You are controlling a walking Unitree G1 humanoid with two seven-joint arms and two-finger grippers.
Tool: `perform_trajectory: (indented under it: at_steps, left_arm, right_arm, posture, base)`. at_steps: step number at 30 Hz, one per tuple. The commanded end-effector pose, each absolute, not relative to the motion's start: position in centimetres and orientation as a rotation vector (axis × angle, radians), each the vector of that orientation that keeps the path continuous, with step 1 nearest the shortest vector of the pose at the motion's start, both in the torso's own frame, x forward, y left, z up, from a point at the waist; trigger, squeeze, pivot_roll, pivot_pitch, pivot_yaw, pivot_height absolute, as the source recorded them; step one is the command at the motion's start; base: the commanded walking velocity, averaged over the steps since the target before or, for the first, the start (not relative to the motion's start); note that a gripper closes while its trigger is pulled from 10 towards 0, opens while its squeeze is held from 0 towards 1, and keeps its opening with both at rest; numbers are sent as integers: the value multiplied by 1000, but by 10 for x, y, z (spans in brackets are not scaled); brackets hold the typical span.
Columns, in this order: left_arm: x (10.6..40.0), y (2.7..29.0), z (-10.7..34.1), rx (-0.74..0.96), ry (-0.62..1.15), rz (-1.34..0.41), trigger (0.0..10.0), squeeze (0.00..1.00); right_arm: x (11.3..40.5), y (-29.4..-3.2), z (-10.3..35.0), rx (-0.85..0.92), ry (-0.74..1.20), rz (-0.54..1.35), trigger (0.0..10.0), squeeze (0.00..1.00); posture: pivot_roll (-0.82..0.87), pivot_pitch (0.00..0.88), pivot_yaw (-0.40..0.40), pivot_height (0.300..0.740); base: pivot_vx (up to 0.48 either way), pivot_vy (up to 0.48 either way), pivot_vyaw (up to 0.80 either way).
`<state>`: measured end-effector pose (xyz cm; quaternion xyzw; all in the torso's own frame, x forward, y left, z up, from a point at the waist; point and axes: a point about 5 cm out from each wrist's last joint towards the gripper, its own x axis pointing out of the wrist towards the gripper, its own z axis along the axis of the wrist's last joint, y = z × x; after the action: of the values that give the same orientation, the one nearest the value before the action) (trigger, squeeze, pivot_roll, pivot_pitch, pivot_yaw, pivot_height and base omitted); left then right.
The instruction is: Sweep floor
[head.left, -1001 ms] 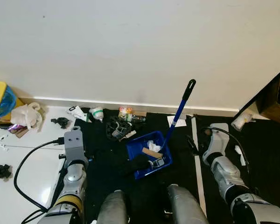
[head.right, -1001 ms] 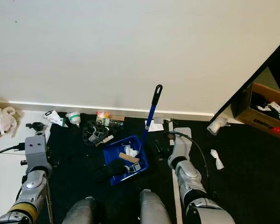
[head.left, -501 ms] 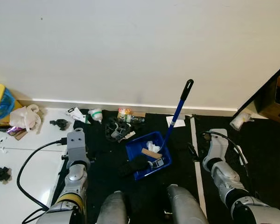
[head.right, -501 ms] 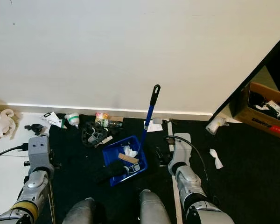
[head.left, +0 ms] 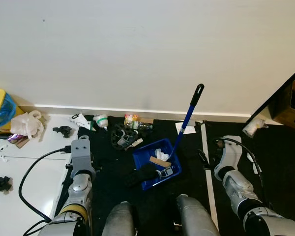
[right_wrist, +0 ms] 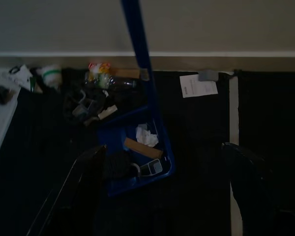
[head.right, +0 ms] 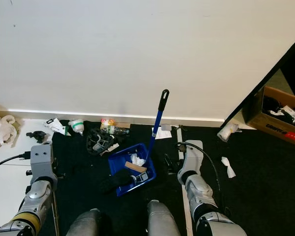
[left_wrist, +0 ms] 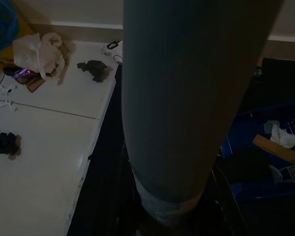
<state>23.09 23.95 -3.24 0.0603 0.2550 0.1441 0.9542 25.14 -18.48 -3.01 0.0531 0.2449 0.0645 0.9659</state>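
Litter along the mat's wall edge, your blue dustpan mid-mat holding scraps, handle tilted up, right claw wide, left claw unclear.

Two silver, jointed arms: the left arm has a grey boxy wrist block with two dark holes, a yellow band and a looping black cable. The right arm carries a black cable too.

1. We hold both silver arms low and forward, one beside each leg.
2. Our left arm trails a black cable.
3. Our right gripper points downward, its two black fingers spread wide apart.
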Motion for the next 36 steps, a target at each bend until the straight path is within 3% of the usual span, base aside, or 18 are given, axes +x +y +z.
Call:
perform_trajectory:
  at_steps: [1,36]
  left_arm:
    - [215,235,-47,96,603,297,10000,0]
    - [210,235,-51,71,621,329,10000,0]
  right_arm:
    - [246,-186,-34,92,508,134,10000,0]
    - [242,-187,-36,111,507,143,10000,0]
  posture:
    - [23,78,-32,740]
    - [0,88,-29,740]
  base:
    - [0,0,0]
    - [0,0,0]
